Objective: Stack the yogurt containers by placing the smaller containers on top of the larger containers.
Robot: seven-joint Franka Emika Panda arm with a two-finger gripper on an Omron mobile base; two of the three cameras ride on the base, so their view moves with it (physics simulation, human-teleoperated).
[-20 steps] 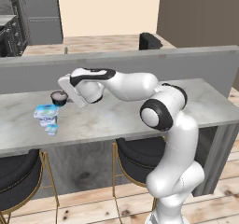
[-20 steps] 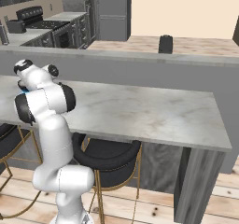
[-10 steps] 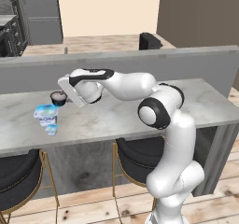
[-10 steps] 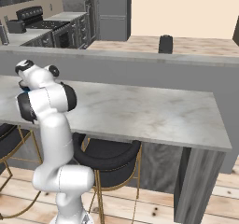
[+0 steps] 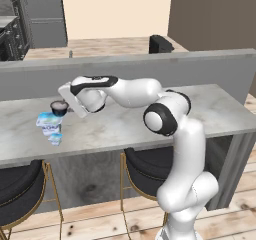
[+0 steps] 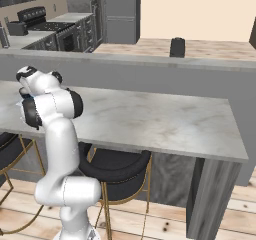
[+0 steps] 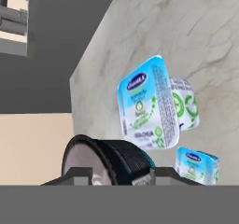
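On the marble counter [image 5: 150, 119], one pale-blue-and-white tub [image 7: 148, 104] is seen lying near the left end, its dark blue lettering too small to be read. One dark cup [image 7: 107, 161] is pinched between the fingers of the gripper [image 7: 120, 175] just above that tub. One tiny pale-blue pack [image 7: 197, 164] lies just beside the tub.

White arm [image 6: 52, 134] rises at lower left over the marble counter [image 6: 150, 121]; black stool [image 6: 115, 166] beneath.

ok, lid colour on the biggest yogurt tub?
Pale blue and white, dark blue lettering, on the boxy yogurt tub; clearest in the hand view.
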